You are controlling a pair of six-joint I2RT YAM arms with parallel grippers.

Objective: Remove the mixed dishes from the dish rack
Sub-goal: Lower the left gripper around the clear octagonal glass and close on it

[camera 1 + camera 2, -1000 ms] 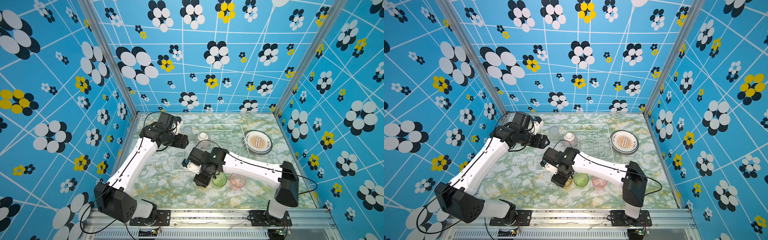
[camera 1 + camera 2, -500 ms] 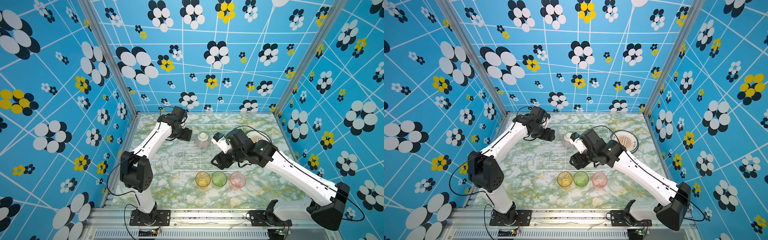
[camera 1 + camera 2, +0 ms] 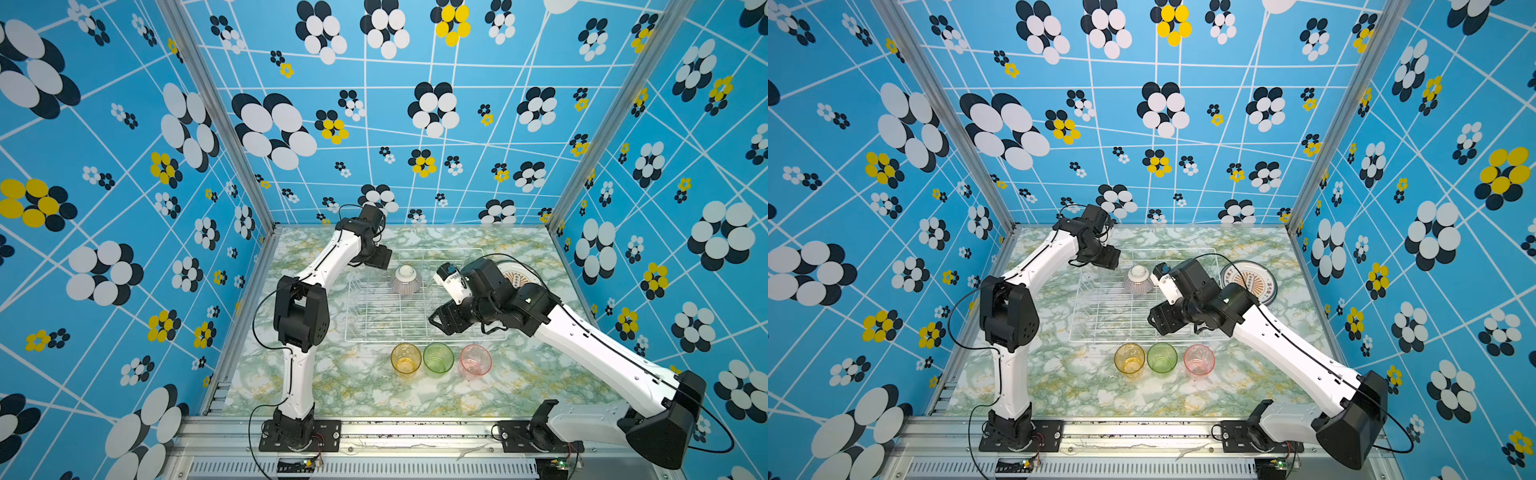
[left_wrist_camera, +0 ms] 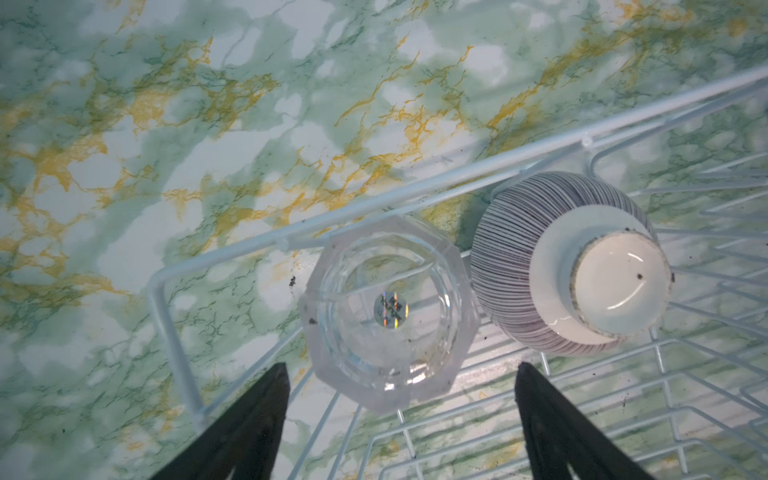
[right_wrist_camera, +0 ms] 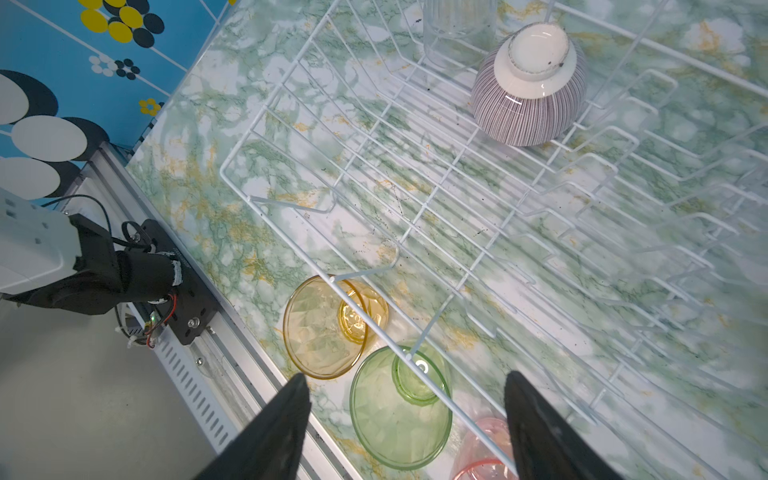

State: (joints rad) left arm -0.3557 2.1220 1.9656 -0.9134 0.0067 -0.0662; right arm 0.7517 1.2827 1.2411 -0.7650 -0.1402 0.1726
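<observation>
Crowding is the hazard: the clear glass (image 4: 386, 311) stands in a corner of the rack (image 4: 457, 175), left of centre in both top views, just beside the upturned bowl (image 4: 569, 266). The left tool (image 4: 401, 365) hangs wide above it, and a skewed descent might clip wire or bowl and topple it; the right tool (image 5: 404, 374) is wide too.

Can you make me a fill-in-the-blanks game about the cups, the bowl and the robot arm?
1. The purple-striped ribbed bowl sits ____ in the white wire dish rack, white foot on top.
2. On the green marbled table, the translucent tumbler between the amber tumbler and the pink tumbler is ____.
3. The left gripper has its jaws ____ above the clear faceted tumbler in the rack.

Missing words: upside down; green; open.
</observation>
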